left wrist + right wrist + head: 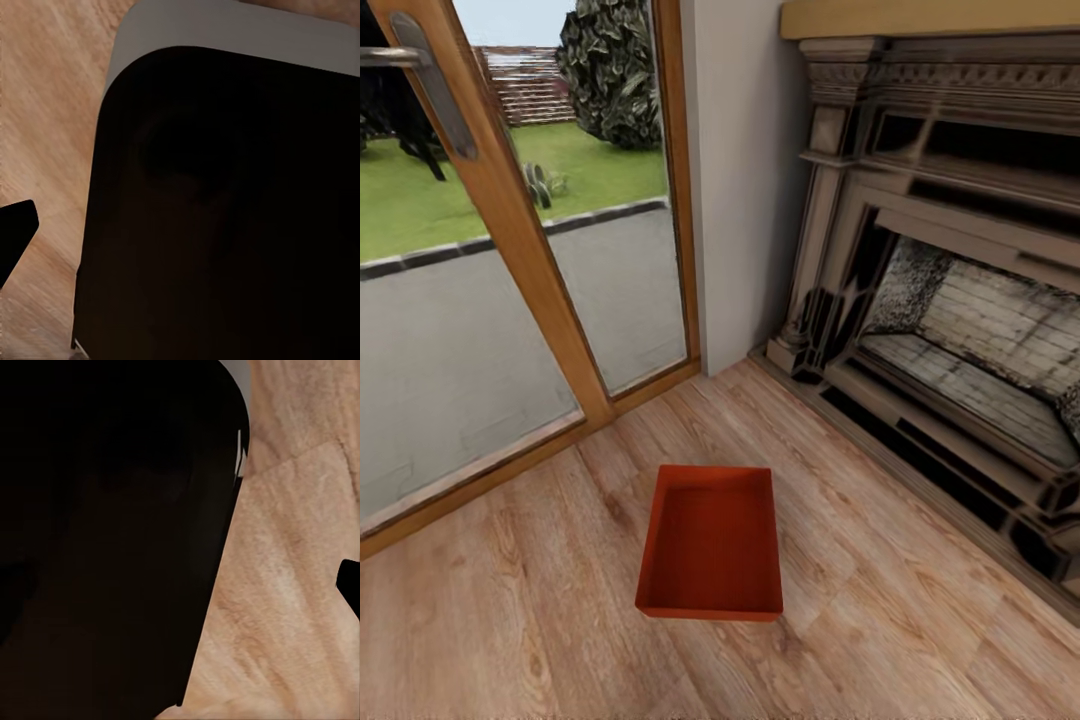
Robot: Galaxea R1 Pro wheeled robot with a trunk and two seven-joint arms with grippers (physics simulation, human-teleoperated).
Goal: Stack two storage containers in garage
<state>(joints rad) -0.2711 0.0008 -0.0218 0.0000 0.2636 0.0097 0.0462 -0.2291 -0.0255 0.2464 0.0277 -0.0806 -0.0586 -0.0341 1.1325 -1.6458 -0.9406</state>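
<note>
One red-orange open-top storage container (712, 540) sits empty on the living room's light wood plank floor (510, 620), in the lower middle of the head view. It lies between the glass door and the fireplace. The second container is out of view, and so are the garage and its concrete floor. In the left wrist view a dark fingertip (15, 234) pokes in at the edge over the planks. The right wrist view shows a sliver of a dark fingertip (351, 583) over the same wood. Nothing is seen held by either.
A wood-framed glass door (510, 250) with a lawn behind it stands at the left. The ornate fireplace (960, 300) runs along the right, with a white wall strip (740, 180) between them. A large dark rounded robot part (225, 210) (112, 532) blocks much of both wrist views.
</note>
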